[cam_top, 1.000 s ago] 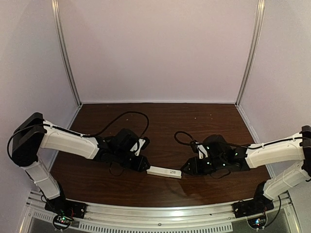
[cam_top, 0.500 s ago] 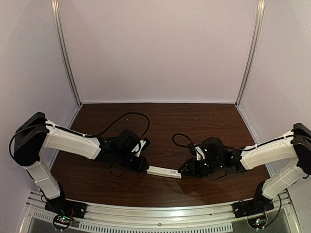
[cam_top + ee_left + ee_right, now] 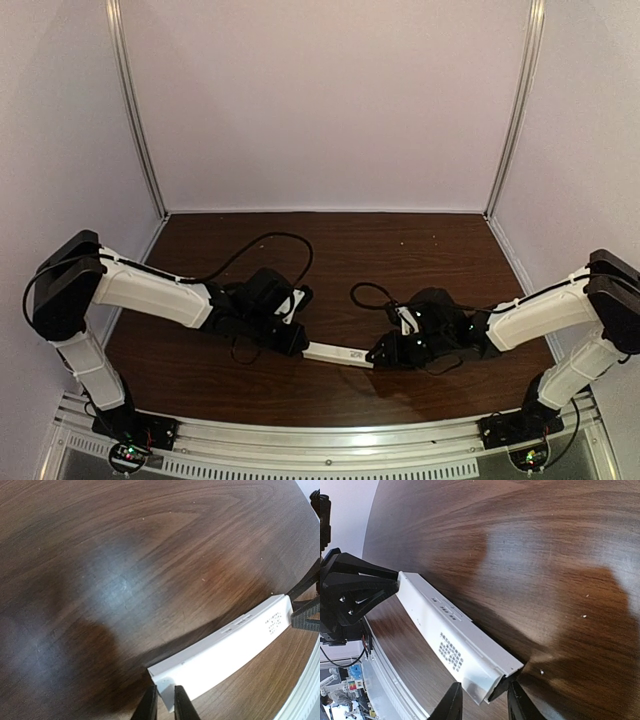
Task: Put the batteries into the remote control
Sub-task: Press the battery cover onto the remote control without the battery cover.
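The remote control (image 3: pixel 338 352) is a slim white bar lying on the dark wooden table between the two arms. My left gripper (image 3: pixel 300 345) is at its left end, and in the left wrist view the fingers (image 3: pixel 165 702) pinch the corner of the remote control (image 3: pixel 235 645). My right gripper (image 3: pixel 375 355) is at the other end; in the right wrist view its fingers (image 3: pixel 484 702) straddle the end of the remote control (image 3: pixel 450 640), still open. The printed label faces up. The batteries are out of view.
A black cable (image 3: pixel 265 240) loops over the table behind the left wrist, and a shorter cable (image 3: pixel 365 292) curls by the right wrist. A metal rail (image 3: pixel 320 440) runs along the near edge. Pale walls close the back and both sides.
The right gripper has dropped slightly at the remote's right end. Both pairs of jaws have narrowed around the remote. The left arm has barely shifted.
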Controlling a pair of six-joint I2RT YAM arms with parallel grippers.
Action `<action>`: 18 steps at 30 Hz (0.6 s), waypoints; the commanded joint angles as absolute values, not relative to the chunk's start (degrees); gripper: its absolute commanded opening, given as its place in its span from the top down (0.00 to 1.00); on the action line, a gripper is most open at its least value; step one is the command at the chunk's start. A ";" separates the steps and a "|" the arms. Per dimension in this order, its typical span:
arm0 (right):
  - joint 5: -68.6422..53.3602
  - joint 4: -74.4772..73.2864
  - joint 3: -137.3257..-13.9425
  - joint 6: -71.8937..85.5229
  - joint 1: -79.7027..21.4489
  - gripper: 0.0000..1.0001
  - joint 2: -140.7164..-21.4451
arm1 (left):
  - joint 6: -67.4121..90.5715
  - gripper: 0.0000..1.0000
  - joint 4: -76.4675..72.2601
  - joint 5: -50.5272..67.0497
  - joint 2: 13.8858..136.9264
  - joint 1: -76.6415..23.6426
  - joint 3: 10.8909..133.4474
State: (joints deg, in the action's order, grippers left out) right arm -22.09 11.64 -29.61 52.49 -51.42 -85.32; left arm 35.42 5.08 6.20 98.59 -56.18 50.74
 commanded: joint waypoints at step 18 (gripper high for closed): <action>-20.81 11.85 -28.75 52.21 -50.72 0.82 -89.22 | 33.84 0.90 7.72 5.20 101.11 -57.76 51.86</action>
